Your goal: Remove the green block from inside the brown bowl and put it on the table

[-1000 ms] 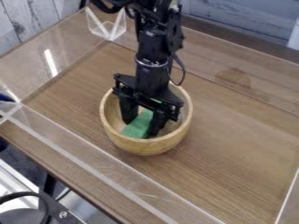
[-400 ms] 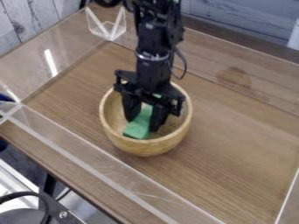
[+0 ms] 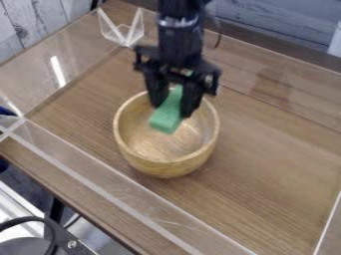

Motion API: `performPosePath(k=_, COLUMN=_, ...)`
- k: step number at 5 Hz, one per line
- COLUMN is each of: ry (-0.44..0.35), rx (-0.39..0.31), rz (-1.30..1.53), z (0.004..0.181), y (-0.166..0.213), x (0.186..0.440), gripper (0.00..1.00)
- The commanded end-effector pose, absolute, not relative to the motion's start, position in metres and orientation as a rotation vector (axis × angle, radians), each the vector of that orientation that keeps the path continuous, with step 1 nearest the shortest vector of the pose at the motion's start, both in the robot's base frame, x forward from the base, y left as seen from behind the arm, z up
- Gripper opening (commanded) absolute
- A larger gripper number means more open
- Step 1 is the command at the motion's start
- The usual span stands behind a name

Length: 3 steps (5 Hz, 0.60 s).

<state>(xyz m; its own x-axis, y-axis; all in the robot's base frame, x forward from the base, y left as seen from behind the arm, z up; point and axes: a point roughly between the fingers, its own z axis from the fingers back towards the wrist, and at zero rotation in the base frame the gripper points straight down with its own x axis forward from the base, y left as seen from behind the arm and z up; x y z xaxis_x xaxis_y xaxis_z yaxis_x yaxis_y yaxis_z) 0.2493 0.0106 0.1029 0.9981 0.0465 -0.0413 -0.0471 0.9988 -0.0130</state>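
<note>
My gripper (image 3: 174, 102) hangs straight down over the brown bowl (image 3: 167, 151), shut on the green block (image 3: 167, 116). The block dangles tilted between the black fingers, its lower end over the middle of the bowl's opening and clear of the bowl's floor. The bowl is a round tan wooden one sitting near the middle of the table (image 3: 266, 159), with nothing left inside it. The black arm rises from the gripper toward the top of the view.
Low clear acrylic walls (image 3: 80, 164) edge the wood-grain tabletop along the front left and the back. Open tabletop lies to the right of the bowl and behind it. A dark cable (image 3: 40, 239) sits outside the wall at the bottom left.
The gripper has risen out of the bowl with the green block held in it. The block, lying on the bowl's floor before, now hangs above it.
</note>
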Motion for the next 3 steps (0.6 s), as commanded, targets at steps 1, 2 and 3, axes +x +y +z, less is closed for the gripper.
performPosePath(k=1, ry=-0.029, rx=-0.026, rz=0.007, z=0.121, y=-0.004, x=0.26, gripper=0.0)
performPosePath(k=2, ry=-0.009, rx=-0.037, rz=-0.028, z=0.112, y=-0.015, x=0.257, gripper=0.0)
performPosePath(k=3, ry=0.011, rx=-0.031, rz=-0.015, z=0.103, y=-0.008, x=0.254, gripper=0.0)
